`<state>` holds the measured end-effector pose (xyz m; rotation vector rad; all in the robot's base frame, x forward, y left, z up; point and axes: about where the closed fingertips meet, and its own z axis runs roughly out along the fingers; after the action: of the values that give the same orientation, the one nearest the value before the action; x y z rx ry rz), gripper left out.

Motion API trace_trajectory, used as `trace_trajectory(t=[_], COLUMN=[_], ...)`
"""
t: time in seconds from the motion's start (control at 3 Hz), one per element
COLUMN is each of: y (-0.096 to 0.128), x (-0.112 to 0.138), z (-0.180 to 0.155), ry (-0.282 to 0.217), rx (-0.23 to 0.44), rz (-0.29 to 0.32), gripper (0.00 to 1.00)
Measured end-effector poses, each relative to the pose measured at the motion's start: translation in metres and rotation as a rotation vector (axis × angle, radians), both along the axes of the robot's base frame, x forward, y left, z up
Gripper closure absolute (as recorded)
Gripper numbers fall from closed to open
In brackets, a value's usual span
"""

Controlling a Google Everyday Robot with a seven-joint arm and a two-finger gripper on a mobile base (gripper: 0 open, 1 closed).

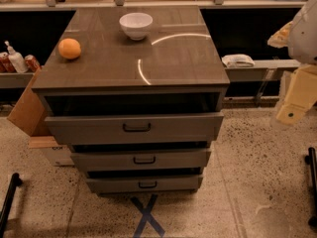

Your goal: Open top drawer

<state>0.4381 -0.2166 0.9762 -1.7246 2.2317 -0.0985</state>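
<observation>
The top drawer [133, 128] is the widest of three grey-brown fronts in the cabinet, with a small dark bar handle [136, 128] at its centre. A dark gap shows between its front and the cabinet top [173, 58]. My gripper [293, 108], cream-coloured, hangs at the right edge of the view, well to the right of the cabinet and well above the top drawer's height. It touches nothing.
An orange [69, 48] and a white bowl [135, 25] sit on the cabinet top. Two narrower drawers [143, 159] lie below. A cardboard box [27, 108] leans at the cabinet's left. Shelves with bottles [15, 59] and a cloth [237, 60] run behind. A blue X [146, 216] marks the floor.
</observation>
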Motion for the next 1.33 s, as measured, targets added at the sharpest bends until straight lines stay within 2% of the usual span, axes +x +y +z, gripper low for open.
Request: trace_trajectory(t=[0.67, 1.33], y=[0.003, 0.019], x=[0.004, 0.019], z=[-0.016, -0.113], ry=[0.008, 0.078], rx=[0.018, 0.087], rz=[0.028, 0.197], gripper=[0.0, 0.0])
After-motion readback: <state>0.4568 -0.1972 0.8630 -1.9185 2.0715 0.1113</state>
